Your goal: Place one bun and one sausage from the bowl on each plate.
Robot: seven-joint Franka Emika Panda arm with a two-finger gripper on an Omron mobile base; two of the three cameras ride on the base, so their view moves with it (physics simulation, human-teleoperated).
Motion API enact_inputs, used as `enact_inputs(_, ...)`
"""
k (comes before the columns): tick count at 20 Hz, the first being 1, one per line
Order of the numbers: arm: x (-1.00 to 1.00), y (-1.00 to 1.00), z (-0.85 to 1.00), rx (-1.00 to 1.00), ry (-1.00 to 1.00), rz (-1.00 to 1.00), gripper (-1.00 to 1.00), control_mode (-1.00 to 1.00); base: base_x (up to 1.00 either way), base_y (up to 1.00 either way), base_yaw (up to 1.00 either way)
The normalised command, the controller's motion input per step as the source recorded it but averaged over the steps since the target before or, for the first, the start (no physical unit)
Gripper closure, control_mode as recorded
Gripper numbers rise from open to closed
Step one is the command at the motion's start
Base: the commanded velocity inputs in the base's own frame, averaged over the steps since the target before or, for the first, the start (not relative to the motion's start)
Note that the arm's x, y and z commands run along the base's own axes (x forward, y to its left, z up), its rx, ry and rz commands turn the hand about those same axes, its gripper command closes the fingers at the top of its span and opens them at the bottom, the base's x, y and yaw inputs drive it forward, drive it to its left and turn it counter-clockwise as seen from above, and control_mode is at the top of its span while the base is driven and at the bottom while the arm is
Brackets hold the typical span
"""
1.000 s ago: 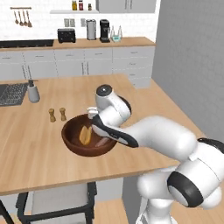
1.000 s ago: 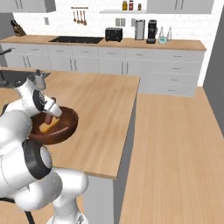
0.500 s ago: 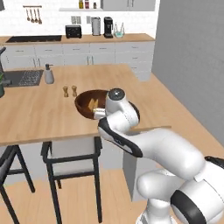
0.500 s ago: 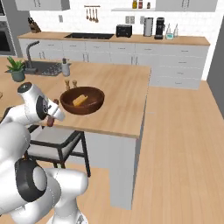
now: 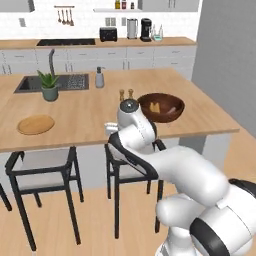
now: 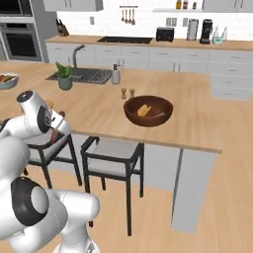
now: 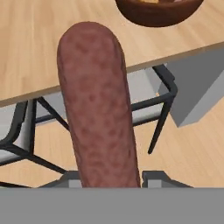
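Gripper (image 7: 109,183): pinches the sausage (image 7: 98,105) upright, off the counter's edge.
Bowl (image 5: 160,107): on the counter, a bun (image 5: 155,107) inside.
Plate (image 5: 35,124): tan wooden disc, well to the left.
Technique: carry level, lower centrally onto the plate.
Change: base has backed away; bowl now farther.

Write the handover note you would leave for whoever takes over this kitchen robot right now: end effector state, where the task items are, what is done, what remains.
End effector: shut on the sausage, held off the counter's edge, above the stools.
Bowl: on the island, a bun inside.
Wooden plate: on the island, left of the bowl, bare. I can't make out the second plate.
Done: one sausage picked up.
Left: set it on a plate, add a bun.
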Motion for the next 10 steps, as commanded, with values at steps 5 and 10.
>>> enact_inputs(5,0.00,0.00,0.00,0.00,0.00,0.00,1.00,1.00,0.00,1.00,0.00)
enact_inputs(10,0.00,0.00,0.00,0.00,0.00,0.00,1.00,1.00,0.02,1.00,0.00)
